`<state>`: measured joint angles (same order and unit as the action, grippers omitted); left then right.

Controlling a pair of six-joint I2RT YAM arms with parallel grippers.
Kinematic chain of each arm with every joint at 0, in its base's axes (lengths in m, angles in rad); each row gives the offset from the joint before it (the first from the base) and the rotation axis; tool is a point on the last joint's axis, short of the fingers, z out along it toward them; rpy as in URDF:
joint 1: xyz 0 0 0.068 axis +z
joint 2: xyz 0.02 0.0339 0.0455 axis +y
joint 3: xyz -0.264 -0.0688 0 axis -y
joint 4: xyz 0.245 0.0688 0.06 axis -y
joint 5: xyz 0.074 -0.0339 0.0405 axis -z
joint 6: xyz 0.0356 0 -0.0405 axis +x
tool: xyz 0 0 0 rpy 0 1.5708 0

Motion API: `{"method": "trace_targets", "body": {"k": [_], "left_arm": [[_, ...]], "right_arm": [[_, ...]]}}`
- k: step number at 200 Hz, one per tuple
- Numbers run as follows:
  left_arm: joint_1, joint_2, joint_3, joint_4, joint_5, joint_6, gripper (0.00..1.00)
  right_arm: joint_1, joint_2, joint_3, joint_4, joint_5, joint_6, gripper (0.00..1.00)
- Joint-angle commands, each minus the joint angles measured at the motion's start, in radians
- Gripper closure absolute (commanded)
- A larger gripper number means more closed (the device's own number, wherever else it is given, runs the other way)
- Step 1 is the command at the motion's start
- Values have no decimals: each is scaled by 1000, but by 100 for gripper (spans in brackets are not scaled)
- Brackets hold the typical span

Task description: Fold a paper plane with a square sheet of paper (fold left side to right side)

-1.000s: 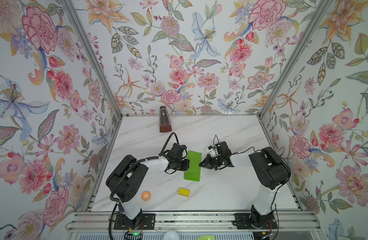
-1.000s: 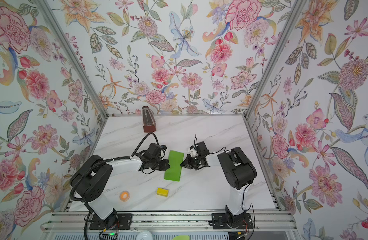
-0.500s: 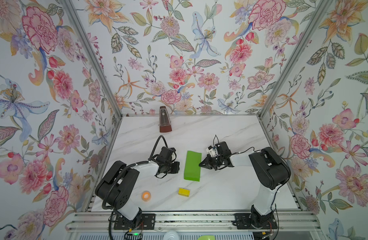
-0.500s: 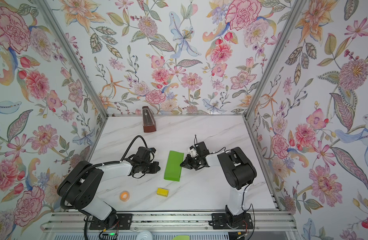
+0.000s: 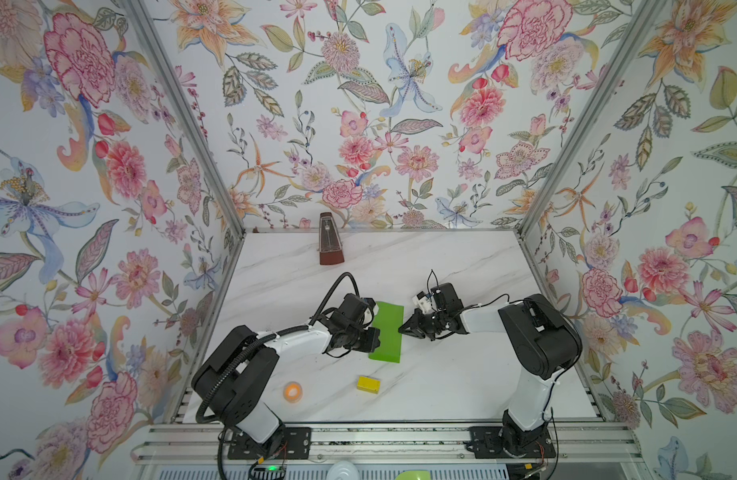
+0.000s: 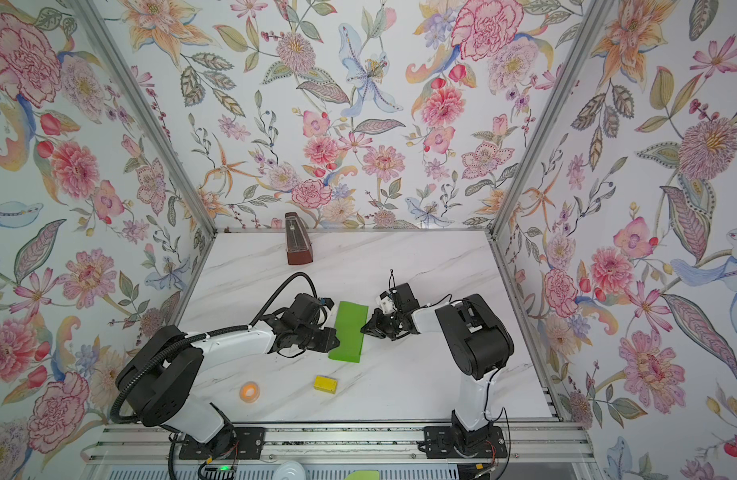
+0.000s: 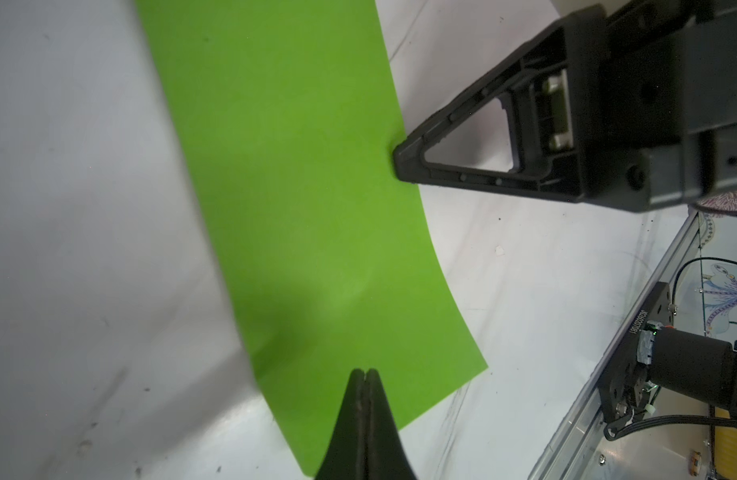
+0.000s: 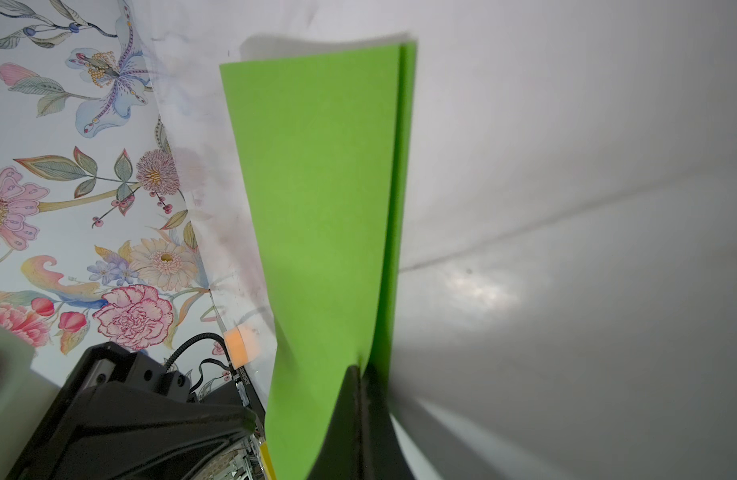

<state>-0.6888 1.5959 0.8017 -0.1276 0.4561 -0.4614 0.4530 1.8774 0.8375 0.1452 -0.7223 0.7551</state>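
The square sheet of paper lies on the white table folded in half, a narrow lime-green rectangle. No paper plane is in view. My left gripper is shut and empty, its tip over the paper by the left long edge, near the front corner. My right gripper is shut too. Its tip touches the right long edge of the paper, where the two layers meet. From the left wrist the right gripper shows at that edge.
A brown metronome stands at the back wall. A small yellow block and an orange tape roll lie near the front edge. Flowered walls close in three sides.
My left gripper drew back to the left off the paper, then came back to its left edge, nearer the front. The right gripper and the paper have stayed put.
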Motion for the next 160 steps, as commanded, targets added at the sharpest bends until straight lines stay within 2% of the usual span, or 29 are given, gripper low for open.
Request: {"method": "trace_targets", "body": {"k": [1, 64, 145, 160], "left_arm": [[-4, 29, -15, -56, 9, 3, 100], [0, 15, -65, -186, -109, 51, 100], [104, -25, -156, -199, -183, 81, 100], [96, -107, -133, -195, -195, 102, 100]], "right_arm": [[3, 18, -28, -90, 71, -13, 100], [1, 14, -32, -96, 73, -14, 100], [-2, 16, -31, -94, 66, -7, 100], [0, 11, -24, -88, 31, 21, 100]]}}
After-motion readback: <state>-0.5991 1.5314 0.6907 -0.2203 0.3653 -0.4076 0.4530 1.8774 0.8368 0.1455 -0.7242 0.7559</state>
